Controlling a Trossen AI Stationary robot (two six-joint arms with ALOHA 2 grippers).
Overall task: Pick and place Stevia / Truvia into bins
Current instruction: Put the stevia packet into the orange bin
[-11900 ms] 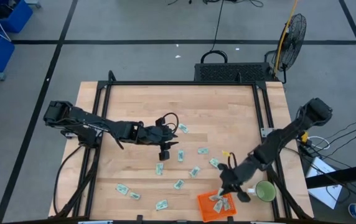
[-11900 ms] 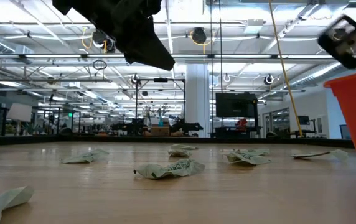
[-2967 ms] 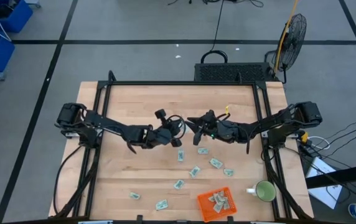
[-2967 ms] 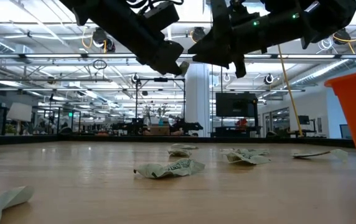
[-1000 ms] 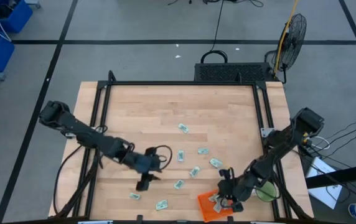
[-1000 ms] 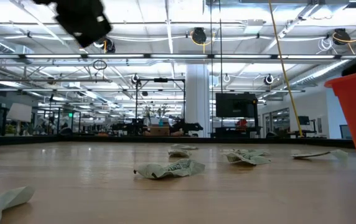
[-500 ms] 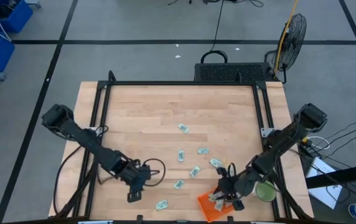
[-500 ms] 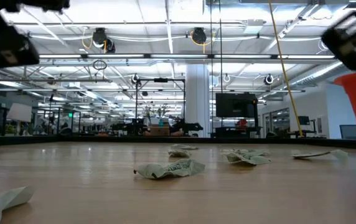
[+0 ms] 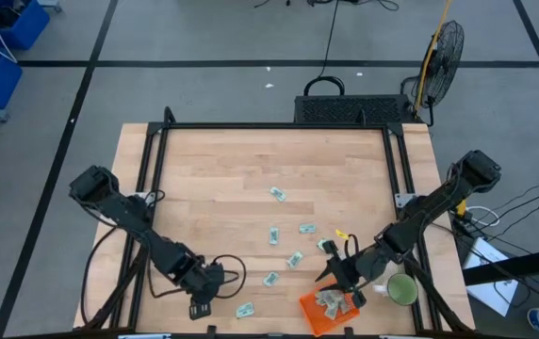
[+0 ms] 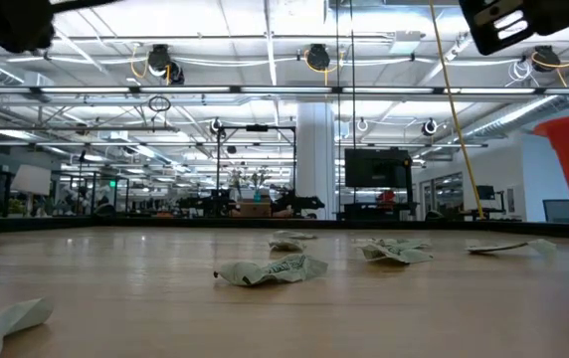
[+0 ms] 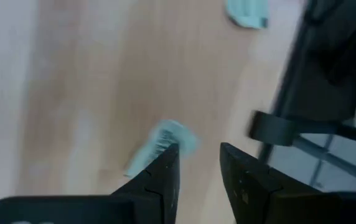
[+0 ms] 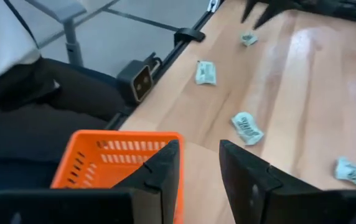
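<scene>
Pale green Stevia / Truvia sachets lie scattered on the wooden table, among them one at mid table (image 9: 274, 235) and one near the front edge (image 9: 244, 310). The orange basket (image 9: 305, 313) stands at the near right with several sachets in it. My left gripper (image 9: 197, 303) is low at the near left, open, with a sachet (image 11: 162, 142) lying just outside one fingertip (image 11: 170, 157). My right gripper (image 9: 335, 275) hovers open and empty by the basket's far left corner (image 12: 112, 163). My left gripper points down at the table, and one fingertip (image 11: 170, 157) stands at the edge of the sachet, which lies flat on the wood outside the gap. I cannot tell whether the finger touches it.
A green mug (image 9: 401, 290) stands right of the basket. Black frame rails (image 9: 142, 188) run along the table's left and right sides. More sachets (image 12: 248, 127) lie beyond the right gripper. About the far third of the table is bare wood (image 9: 269, 155).
My left gripper has gone toward the table's near left corner and down, onto the spot where a sachet lay. My right gripper has drawn back from over the basket toward the far edge and risen a little.
</scene>
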